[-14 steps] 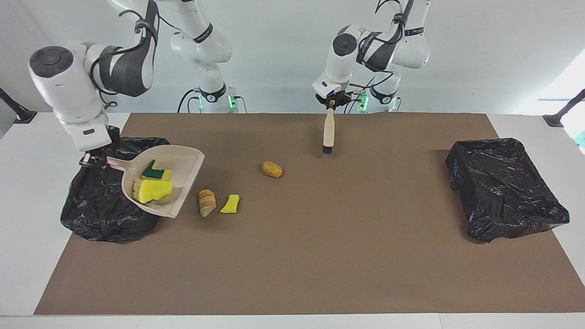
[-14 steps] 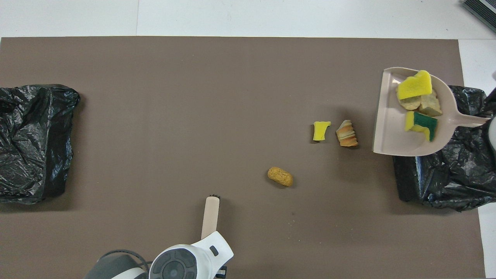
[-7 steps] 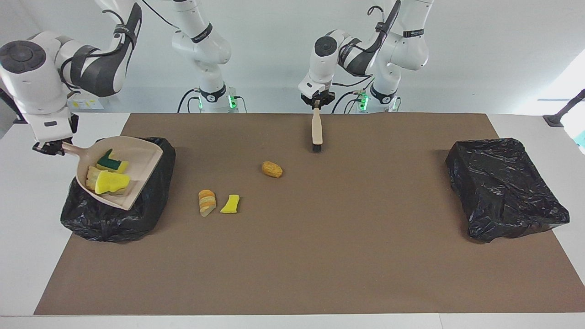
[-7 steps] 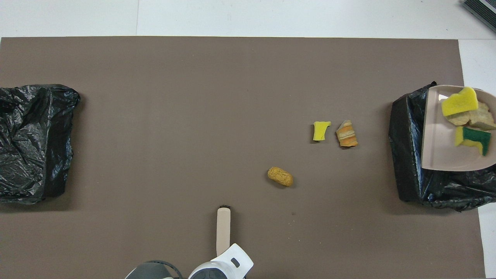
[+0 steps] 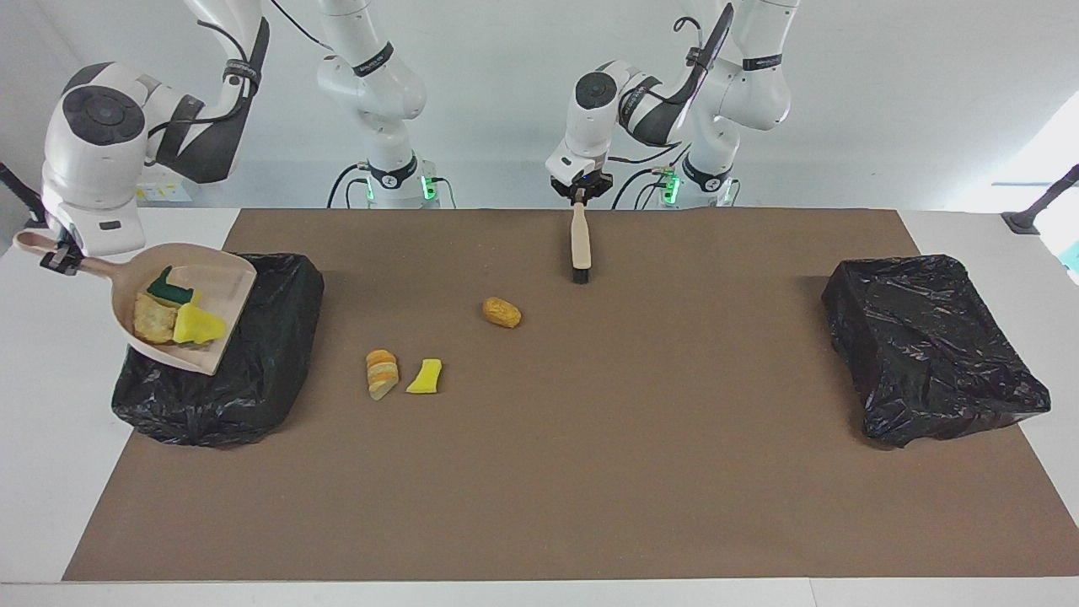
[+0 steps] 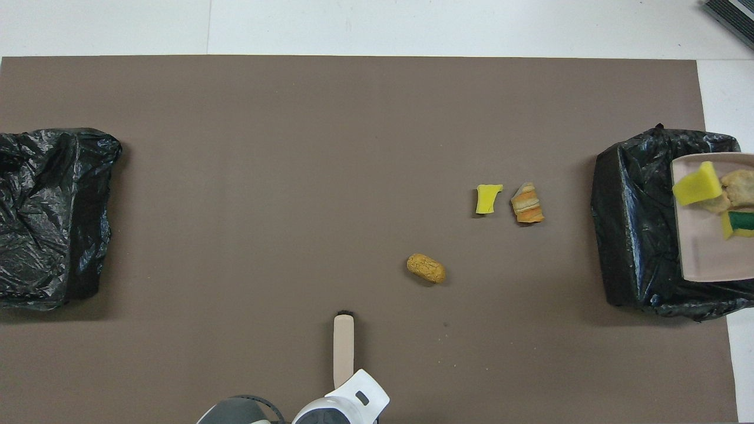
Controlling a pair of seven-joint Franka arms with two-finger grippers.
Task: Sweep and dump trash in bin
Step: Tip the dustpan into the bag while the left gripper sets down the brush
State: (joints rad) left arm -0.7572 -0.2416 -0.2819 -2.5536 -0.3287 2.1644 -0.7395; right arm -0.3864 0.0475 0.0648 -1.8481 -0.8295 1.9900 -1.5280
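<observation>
My right gripper (image 5: 57, 255) is shut on the handle of the beige dustpan (image 5: 221, 291), which hangs tilted over the black-lined bin (image 5: 253, 371) at the right arm's end of the table. In the pan lie a green-faced sponge bit (image 5: 171, 287), a yellow sponge piece (image 5: 199, 325) and a bread-like chunk (image 5: 152, 319). On the mat lie more trash: a bread roll (image 5: 501, 312), a sliced bread chunk (image 5: 381, 373) and a yellow sponge bit (image 5: 425, 377). My left gripper (image 5: 578, 196) is shut on the beige brush (image 5: 580, 240), bristles down by the mat's near edge.
A second black-lined bin (image 5: 931, 350) stands at the left arm's end of the table. The brown mat (image 5: 590, 472) covers most of the white table. In the overhead view the dustpan (image 6: 704, 253) is cut off by the frame's edge over the bin (image 6: 633, 235).
The right arm has carried the loaded dustpan from the mat out over the bin at its end, and the scraps have slid in the pan. The left arm drew the brush nearer the robots.
</observation>
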